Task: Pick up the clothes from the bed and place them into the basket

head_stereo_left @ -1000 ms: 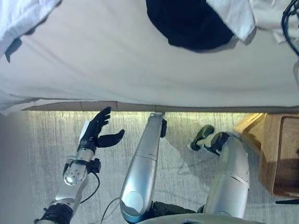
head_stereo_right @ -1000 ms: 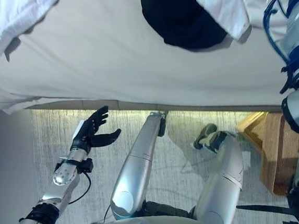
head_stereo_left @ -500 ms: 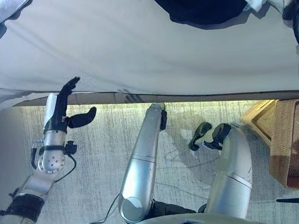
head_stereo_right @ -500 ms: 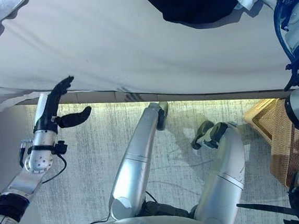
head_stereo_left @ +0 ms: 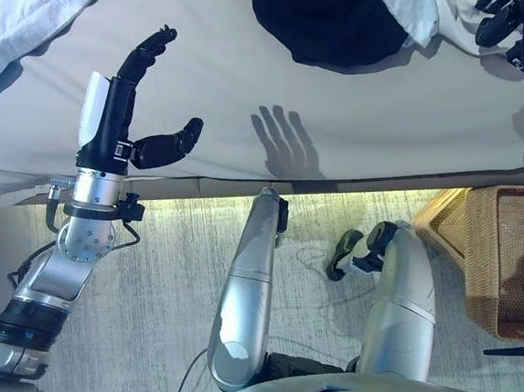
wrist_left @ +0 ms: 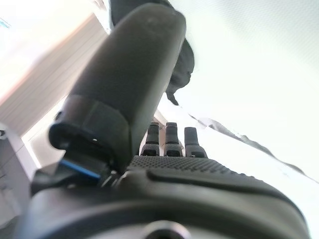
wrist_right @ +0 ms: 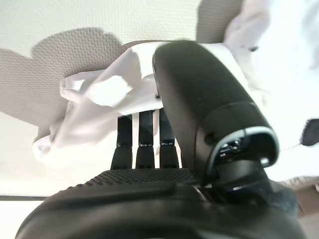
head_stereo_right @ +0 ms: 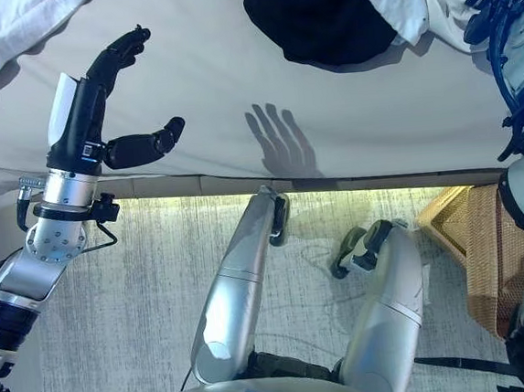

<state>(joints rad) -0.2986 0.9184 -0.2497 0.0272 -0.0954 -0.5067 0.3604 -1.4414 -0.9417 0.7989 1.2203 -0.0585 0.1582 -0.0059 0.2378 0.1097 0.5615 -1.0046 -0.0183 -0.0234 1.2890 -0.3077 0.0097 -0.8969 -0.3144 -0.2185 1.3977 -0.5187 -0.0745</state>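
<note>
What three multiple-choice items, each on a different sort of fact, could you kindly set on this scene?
1. Where is the basket? A) on a chair B) on the floor, robot's right C) on a shelf
2. What colour is the garment on the bed beside the white clothes? A) black B) red C) green
3. The left hand is: A) shut on cloth B) open, empty C) shut, empty
Answers: B, it stands on the floor beside the bed; A, it is plainly black; B, its fingers are straight above the bed.

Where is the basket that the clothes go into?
The wicker basket stands on the floor at the robot's right, just below the bed's edge, at the right side of the left eye view.
</note>
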